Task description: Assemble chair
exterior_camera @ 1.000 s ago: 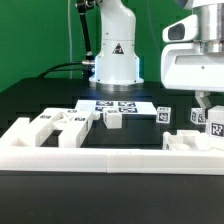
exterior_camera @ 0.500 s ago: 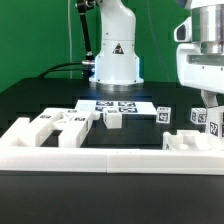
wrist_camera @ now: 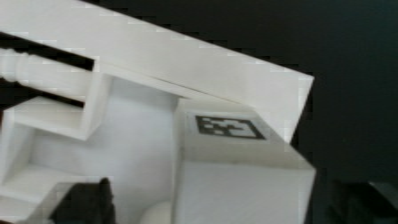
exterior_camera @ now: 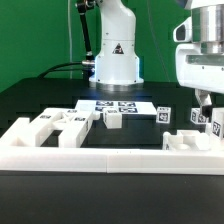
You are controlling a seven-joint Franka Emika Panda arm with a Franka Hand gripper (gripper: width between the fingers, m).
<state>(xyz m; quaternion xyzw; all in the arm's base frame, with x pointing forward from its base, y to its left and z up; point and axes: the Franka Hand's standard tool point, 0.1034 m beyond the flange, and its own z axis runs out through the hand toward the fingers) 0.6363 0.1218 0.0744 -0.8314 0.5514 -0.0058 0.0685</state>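
Note:
The chair is in loose white tagged pieces on the black table. A notched cluster point(exterior_camera: 60, 122) lies at the exterior view's left, with a small block point(exterior_camera: 114, 118) and a tagged cube point(exterior_camera: 163, 113) toward the middle. More tagged pieces point(exterior_camera: 208, 122) sit at the right. My gripper point(exterior_camera: 206, 100) hangs right over those right pieces. In the wrist view my gripper point(wrist_camera: 222, 205) stands open, its dark fingertips point(wrist_camera: 89, 200) wide apart on either side of a white piece with a tag point(wrist_camera: 228, 126). Nothing is gripped.
The long low white barrier wall point(exterior_camera: 100, 158) runs along the front of the table. The marker board point(exterior_camera: 115, 104) lies flat before the arm's base point(exterior_camera: 117, 55). A ribbed white part point(wrist_camera: 36, 70) shows beside the tagged piece in the wrist view.
The gripper opened further and now has its fingers spread wide. A tagged piece at the right under the gripper has turned and shifted; the chair pieces at the left have not moved.

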